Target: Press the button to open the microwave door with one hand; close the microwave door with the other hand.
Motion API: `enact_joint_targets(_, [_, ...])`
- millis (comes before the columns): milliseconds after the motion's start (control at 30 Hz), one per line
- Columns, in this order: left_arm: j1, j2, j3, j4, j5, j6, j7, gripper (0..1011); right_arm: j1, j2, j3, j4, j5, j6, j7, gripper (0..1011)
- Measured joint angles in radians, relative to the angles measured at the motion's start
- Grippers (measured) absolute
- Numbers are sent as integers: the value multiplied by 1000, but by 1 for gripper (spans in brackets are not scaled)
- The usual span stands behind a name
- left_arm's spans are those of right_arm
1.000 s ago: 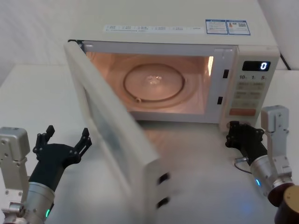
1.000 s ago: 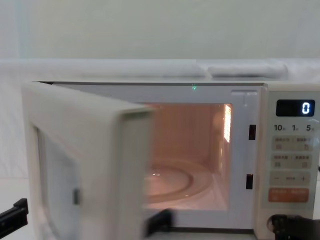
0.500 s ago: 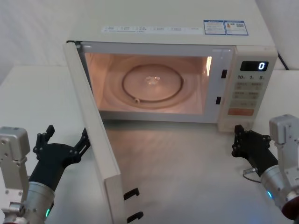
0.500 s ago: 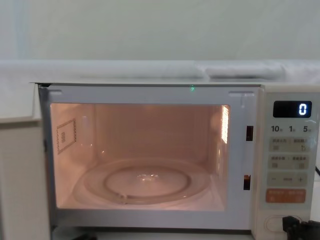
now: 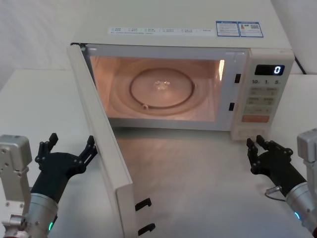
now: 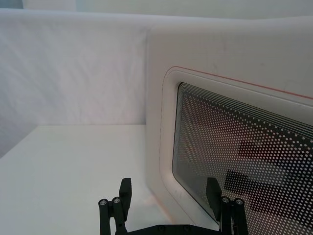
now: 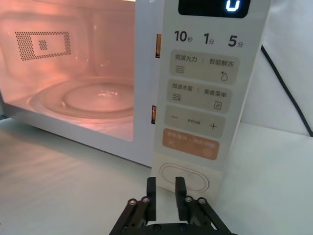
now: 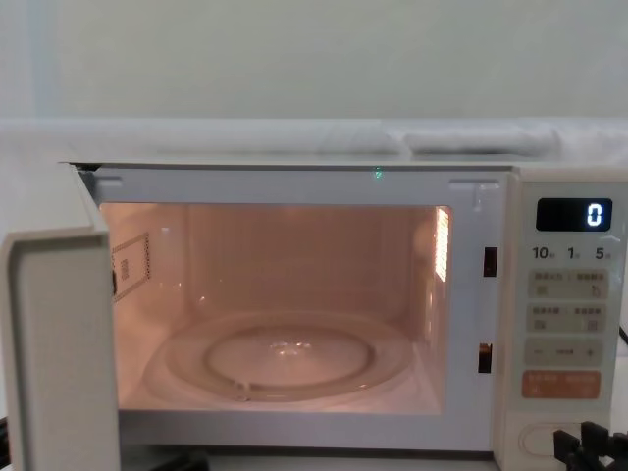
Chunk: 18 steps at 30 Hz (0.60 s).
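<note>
Gleaming white table (image 5: pixel 39 99), pale backdrop

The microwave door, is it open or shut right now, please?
Open: the cream-white microwave door swings out to the left, exposing the lit cavity and glass turntable.

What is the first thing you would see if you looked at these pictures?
The glowing orange inside of the cream microwave, with its round glass turntable, stands out at the back of the table. Its big cream-white door with the dark dotted window swings wide open toward the robot's left. The black left end effector waits, open, right beside the door's outer face; the black right end effector sits before the keypad.
</note>
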Motion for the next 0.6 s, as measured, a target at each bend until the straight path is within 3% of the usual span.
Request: enact_joint_targets(600, [0,0,0,0,0,0,0,1001,-12,43,1,-12,-12,5,-8,791])
